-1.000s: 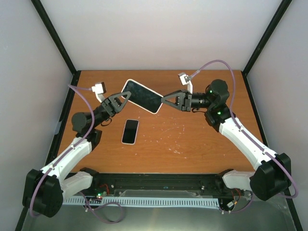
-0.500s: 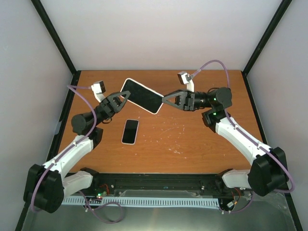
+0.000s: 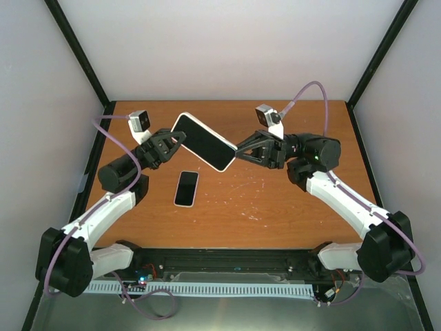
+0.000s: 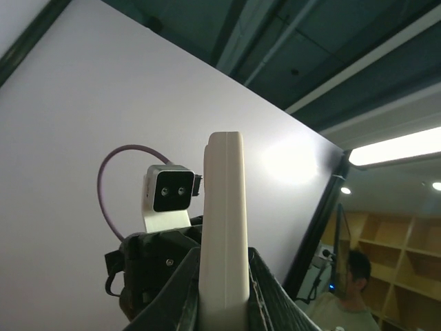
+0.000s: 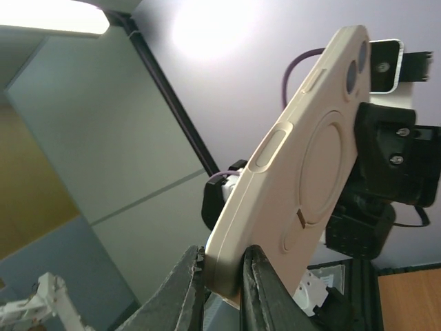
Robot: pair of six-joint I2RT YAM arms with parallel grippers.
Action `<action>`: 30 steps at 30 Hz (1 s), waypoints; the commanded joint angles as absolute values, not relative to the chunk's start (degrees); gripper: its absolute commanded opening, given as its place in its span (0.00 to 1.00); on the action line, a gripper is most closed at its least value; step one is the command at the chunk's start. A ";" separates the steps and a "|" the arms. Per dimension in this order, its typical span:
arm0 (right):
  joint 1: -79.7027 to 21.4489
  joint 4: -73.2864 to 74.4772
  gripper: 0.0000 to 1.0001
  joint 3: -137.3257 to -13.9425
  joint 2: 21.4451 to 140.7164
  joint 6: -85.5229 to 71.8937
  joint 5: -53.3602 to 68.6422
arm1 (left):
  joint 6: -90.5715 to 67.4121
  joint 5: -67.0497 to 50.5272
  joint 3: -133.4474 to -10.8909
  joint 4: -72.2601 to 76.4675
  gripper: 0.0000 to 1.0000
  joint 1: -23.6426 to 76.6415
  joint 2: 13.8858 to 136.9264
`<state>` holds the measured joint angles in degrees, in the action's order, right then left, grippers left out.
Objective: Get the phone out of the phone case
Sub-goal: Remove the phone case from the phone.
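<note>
Above table (image 3: 275, 207) — phone case (image 3: 203, 142) slants diagonally, face up

Bare tabletop (image 3: 289, 207) right of the small phone (image 3: 186, 187), beneath the cased phone (image 3: 202, 141) aloft.

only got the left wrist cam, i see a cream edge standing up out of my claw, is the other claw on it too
observer: yes, the right claw pinches the far end of the case, opposite the left claw, up in the air
operator: anything on the table
observer: a phone lies flat on the table, apart from both claws
operator: which side of the case is up
observer: its dark face, the cream back is turned downward
</note>
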<state>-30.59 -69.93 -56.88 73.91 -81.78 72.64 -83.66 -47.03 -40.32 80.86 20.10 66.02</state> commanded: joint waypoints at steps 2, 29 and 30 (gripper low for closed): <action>-36.19 -79.35 0.03 -60.93 72.40 -84.78 76.82 | -82.95 -51.55 -42.08 78.78 0.00 21.38 71.44; -29.31 -19.34 0.03 -60.75 69.62 -47.20 73.88 | -96.68 -58.19 -46.84 102.12 0.00 23.82 74.86; -29.16 -19.49 0.03 -60.43 69.35 -46.92 73.83 | -96.66 -58.25 -46.71 102.13 0.00 23.82 74.76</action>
